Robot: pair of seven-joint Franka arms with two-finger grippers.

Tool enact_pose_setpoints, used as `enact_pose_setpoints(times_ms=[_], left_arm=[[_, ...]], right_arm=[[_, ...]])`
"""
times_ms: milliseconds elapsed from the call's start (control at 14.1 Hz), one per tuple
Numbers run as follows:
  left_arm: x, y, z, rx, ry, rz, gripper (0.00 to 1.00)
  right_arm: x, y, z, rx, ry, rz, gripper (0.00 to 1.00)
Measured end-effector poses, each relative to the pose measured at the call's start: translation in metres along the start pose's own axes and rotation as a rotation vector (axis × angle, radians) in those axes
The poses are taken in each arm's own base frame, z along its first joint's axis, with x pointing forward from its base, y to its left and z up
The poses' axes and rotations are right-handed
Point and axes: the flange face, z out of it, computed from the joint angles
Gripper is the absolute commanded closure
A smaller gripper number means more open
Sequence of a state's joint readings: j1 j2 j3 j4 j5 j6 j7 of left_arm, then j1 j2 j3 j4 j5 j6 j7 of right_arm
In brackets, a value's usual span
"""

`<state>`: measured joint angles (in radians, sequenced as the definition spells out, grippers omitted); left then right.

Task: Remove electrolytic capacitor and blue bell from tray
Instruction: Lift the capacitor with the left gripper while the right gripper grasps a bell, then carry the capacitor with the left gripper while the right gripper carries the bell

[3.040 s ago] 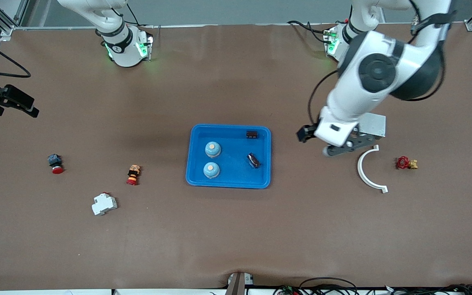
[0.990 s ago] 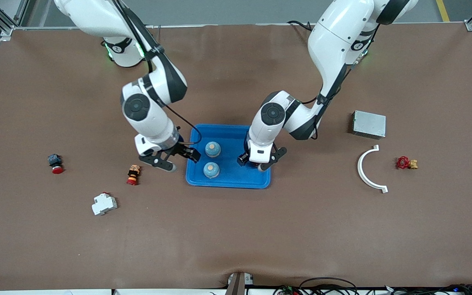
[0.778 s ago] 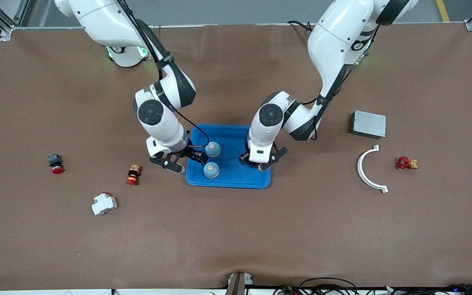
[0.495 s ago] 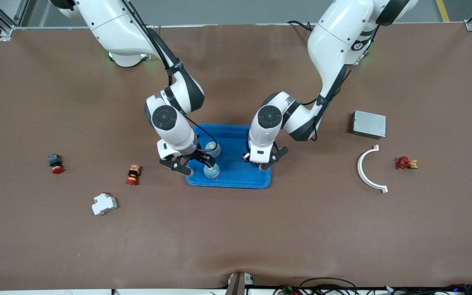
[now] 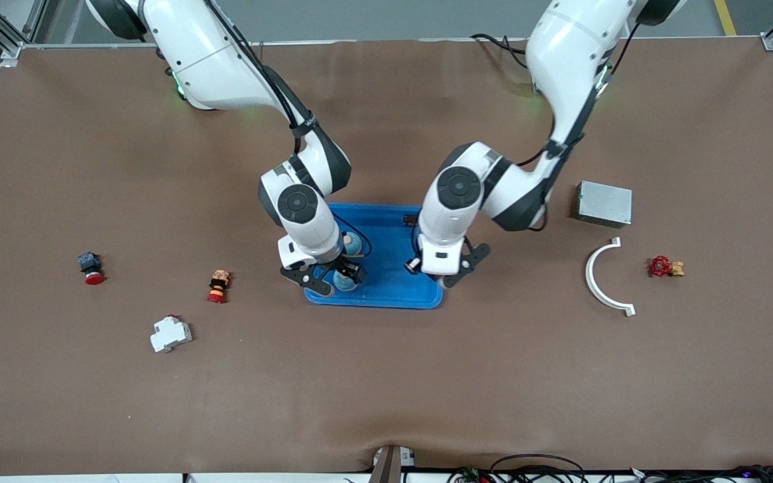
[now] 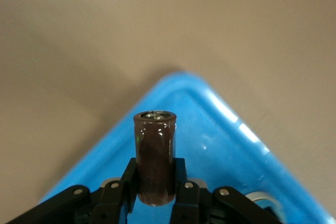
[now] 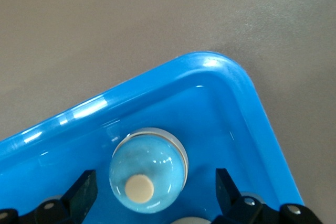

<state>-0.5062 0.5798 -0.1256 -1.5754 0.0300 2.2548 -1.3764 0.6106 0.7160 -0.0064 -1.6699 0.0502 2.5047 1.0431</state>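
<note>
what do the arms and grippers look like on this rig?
Both arms are glossy white with dark grey joint bands and round dark joint caps; black cables run along them. The left gripper and right gripper have black linkage fingers with silver screws. Green lights glow at the bases.

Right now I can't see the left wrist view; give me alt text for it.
The left gripper is shut on a dark brown capacitor, held upright above a corner of the blue tray. Brown table surrounds the tray.
</note>
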Motion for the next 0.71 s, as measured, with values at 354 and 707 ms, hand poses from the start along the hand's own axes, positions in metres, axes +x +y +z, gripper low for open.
enact_pose_setpoints(times_ms=[354, 707], left_arm=[[0.087, -0.041, -0.073, 0.063, 0.009, 0.029, 1.00], [0.172, -0.093, -0.077, 0.122, -0.012, 0.038, 1.00]], right_arm=[[0.000, -0.001, 0.008, -0.009, 0.005, -0.008, 0.00], [-0.006, -0.007, 0.018, -0.020, 0.016, -0.013, 0.59]])
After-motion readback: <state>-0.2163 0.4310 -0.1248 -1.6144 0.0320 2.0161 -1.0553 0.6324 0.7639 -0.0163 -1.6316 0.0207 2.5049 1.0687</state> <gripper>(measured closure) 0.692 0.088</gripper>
